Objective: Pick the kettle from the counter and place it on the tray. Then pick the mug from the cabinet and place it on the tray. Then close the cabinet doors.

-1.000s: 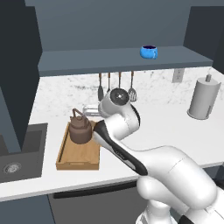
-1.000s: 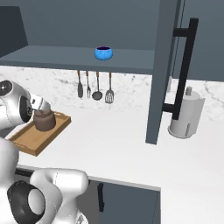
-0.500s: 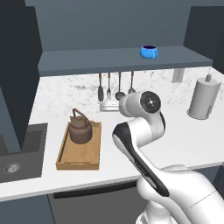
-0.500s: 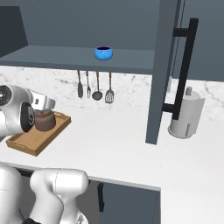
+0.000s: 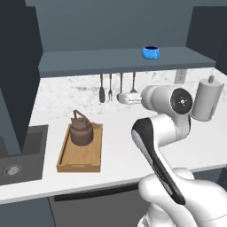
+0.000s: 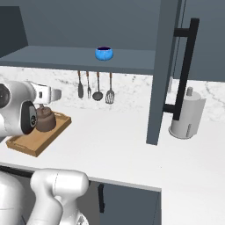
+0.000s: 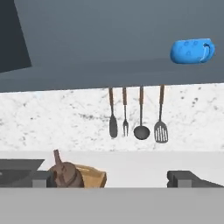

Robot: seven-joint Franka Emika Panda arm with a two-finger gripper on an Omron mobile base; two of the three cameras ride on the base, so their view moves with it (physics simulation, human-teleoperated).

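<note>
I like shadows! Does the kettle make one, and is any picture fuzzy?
Left base view: the kettle casts only a faint shadow on the tray. Hand view: a bit soft, the mug looks blurry-edged. Right base view: even light, no glare.

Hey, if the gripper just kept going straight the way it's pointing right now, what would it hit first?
Probably the hanging utensils on the backsplash wall; the open gripper points there, below the cabinet shelf and mug. Depth is unclear.

the kettle point(image 5: 81, 131) sits on the tray point(image 5: 79, 155), which lies on the counter point(image 5: 119, 146) right of the sink point(image 5: 17, 155). the mug point(image 5: 150, 52) stands on the cabinet point(image 5: 111, 60) shelf, above the utensils point(image 5: 117, 86) hanging behind the counter. a roll holder point(image 5: 206, 99) stands at the counter's right.
</note>
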